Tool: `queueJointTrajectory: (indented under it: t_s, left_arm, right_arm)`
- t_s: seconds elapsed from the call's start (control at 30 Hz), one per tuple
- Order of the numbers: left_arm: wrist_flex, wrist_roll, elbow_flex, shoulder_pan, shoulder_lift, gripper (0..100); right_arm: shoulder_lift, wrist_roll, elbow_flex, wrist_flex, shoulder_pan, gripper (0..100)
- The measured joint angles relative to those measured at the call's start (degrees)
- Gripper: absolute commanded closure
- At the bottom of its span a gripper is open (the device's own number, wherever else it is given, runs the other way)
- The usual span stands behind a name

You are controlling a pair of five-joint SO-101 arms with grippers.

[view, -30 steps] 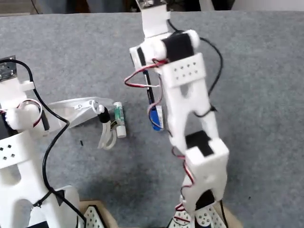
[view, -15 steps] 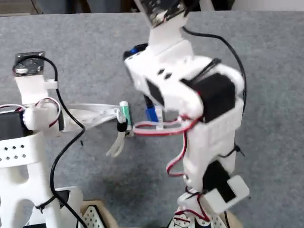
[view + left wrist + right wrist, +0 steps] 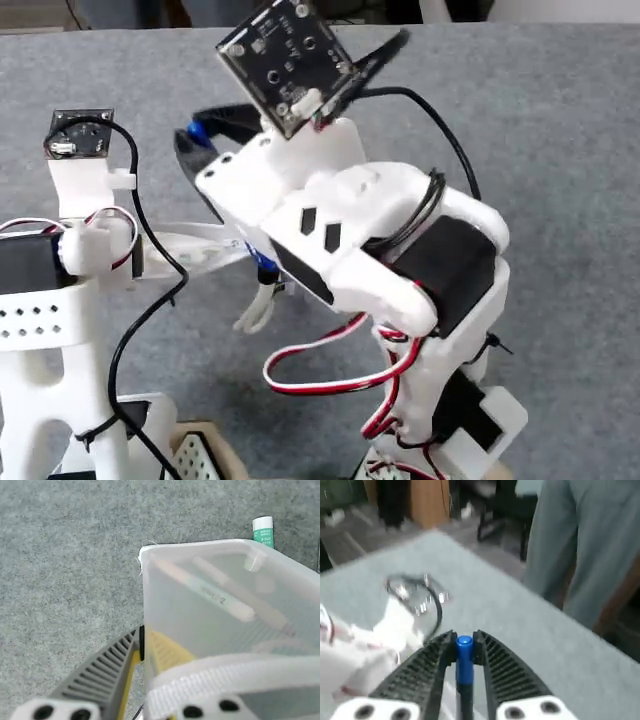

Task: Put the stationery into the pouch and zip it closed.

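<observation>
The worktop (image 3: 560, 150) is covered from edge to edge with a grey, felt-like surface, coarse and faintly speckled, under soft, even light that casts only weak shadows. Beyond the worktop's far edge the floor (image 3: 350, 527) is a dull grey-brown. On it, past that edge, stands a brown wooden panel (image 3: 427, 500), with something tall and black (image 3: 395, 500) just beside it and dark furniture legs (image 3: 490, 520) further along. A pale surface (image 3: 560, 8) shows behind the worktop's far edge. A tan board (image 3: 235, 462) lies at its near edge.
</observation>
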Motion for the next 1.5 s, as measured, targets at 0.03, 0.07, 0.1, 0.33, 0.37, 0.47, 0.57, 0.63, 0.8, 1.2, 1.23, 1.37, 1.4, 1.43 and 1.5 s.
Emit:
queueJointTrajectory:
  t_s: [0.03, 0.07, 0.1, 0.33, 0.37, 0.47, 0.57, 0.63, 0.8, 1.2, 1.23, 1.37, 1.4, 1.43, 1.5]
  left_arm:
    - [0.00, 0.00, 0.00, 0.00, 0.00, 97]
    - [0.00, 0.00, 0.00, 0.00, 0.00, 97]
    - [0.00, 0.00, 0.00, 0.00, 0.00, 97]
    - [0.00, 0.00, 0.00, 0.00, 0.00, 97]
    - [0.00, 0.00, 0.00, 0.00, 0.00, 97]
    - [0.00, 0.00, 0.00, 0.00, 0.00, 97]
    - [0.00, 0.00, 0.26, 0.00, -0.09, 97]
    - [0.00, 0.00, 0.44, 0.00, -0.09, 97]
    - [-0.09, -0.26, 0.44, 0.00, -0.09, 97]
    - [0.09, -0.09, -0.44, 8.97, 0.00, 97]
    - [0.09, -0.09, -0.44, 10.29, 0.00, 97]
    - [0.09, -0.09, -2.02, 12.75, 0.44, 97]
    - [0.09, -0.09, -2.11, 12.92, 0.44, 97]
    - [0.09, -0.09, -2.20, 13.01, 0.44, 97]
    - [0.09, -0.09, -2.20, 13.01, 0.44, 97]
  right_arm:
    - [0.00, 0.00, 0.00, -1.41, 0.00, 98.6]
    - [0.00, 0.00, 0.00, -2.73, -0.26, 98.6]
    - [0.00, -0.09, 0.00, -4.04, -0.44, 98.6]
    - [0.00, -4.66, 0.18, -10.64, -0.62, 98.6]
    - [0.00, -5.89, 0.18, -10.81, -0.62, 98.6]
    - [0.00, -9.23, 0.62, -10.90, -0.70, 98.6]
    - [0.00, -10.81, 2.73, -9.85, -0.70, 98.6]
    - [0.00, -11.08, 4.13, -8.44, -0.70, 98.6]
    - [0.00, -11.34, 6.59, -7.82, -0.70, 98.6]
    - [0.00, -11.34, 5.27, -7.82, -0.18, 98.6]
    - [-0.09, -11.34, 4.92, -7.82, 0.18, 98.6]
    - [-0.18, -11.34, 4.48, -7.65, 0.26, 98.6]
    - [-0.18, -11.34, 4.48, -7.38, 0.26, 98.6]
    - [-0.18, -11.16, 4.48, -6.86, 0.26, 98.6]
    - [-0.18, -9.05, 4.48, -5.01, 0.26, 98.6]
